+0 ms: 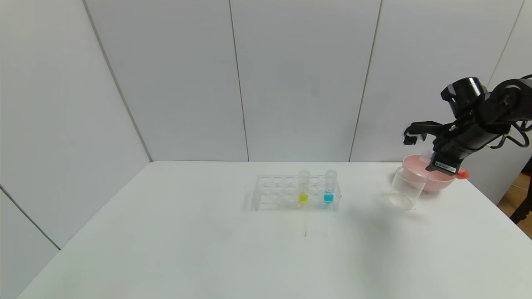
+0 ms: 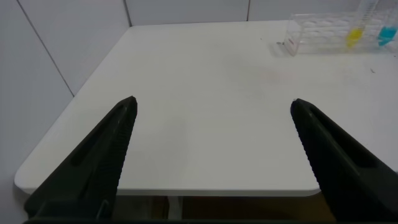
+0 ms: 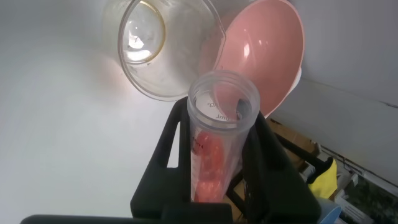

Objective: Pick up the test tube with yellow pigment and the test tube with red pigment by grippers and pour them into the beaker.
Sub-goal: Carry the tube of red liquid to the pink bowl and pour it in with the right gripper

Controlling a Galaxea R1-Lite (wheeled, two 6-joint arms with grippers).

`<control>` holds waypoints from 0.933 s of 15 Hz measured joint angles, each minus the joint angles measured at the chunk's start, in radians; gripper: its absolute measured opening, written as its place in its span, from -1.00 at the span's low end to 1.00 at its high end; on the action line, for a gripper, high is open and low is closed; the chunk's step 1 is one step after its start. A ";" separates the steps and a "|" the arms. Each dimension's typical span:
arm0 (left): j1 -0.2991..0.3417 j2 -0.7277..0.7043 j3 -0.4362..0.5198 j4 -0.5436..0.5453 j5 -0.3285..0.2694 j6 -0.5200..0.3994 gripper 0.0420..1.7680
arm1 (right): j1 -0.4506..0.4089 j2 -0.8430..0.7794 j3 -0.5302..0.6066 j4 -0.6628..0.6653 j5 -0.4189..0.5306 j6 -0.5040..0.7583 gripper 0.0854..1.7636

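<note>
My right gripper (image 1: 428, 153) is raised at the table's right side, shut on the test tube with red pigment (image 3: 217, 143). The tube is tilted, its open mouth pointing toward the beaker (image 1: 406, 187) and pink bowl, and red liquid is spread along its wall. The clear beaker (image 3: 158, 53) stands on the table just below the tube's mouth. The test tube with yellow pigment (image 1: 304, 189) stands upright in the clear rack (image 1: 270, 193) at mid-table. My left gripper (image 2: 211, 106) hangs open with nothing between its fingers, over the table's near left edge, out of the head view.
A pink bowl (image 1: 436, 180) sits directly behind the beaker near the table's right edge. A blue-liquid tube (image 1: 329, 189) stands in the rack to the right of the yellow one. The rack (image 2: 323, 34) shows far off in the left wrist view.
</note>
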 joint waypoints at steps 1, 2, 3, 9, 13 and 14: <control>0.000 0.000 0.000 0.000 0.000 0.000 1.00 | 0.004 0.000 0.000 0.000 -0.016 -0.003 -0.47; 0.000 0.000 0.000 0.000 0.000 0.000 1.00 | 0.008 0.000 0.000 0.000 -0.029 -0.008 -0.47; 0.000 0.000 0.000 0.000 0.000 0.000 1.00 | 0.010 0.000 0.000 0.001 -0.031 -0.010 -0.47; 0.000 0.000 0.000 0.000 0.000 0.000 1.00 | 0.011 -0.001 0.000 0.003 -0.041 -0.015 -0.47; 0.000 0.000 0.000 0.000 0.000 0.000 1.00 | 0.016 -0.001 0.000 0.002 -0.043 -0.017 -0.47; 0.000 0.000 0.000 0.000 0.000 0.000 1.00 | 0.016 -0.001 0.000 0.003 -0.044 -0.016 -0.47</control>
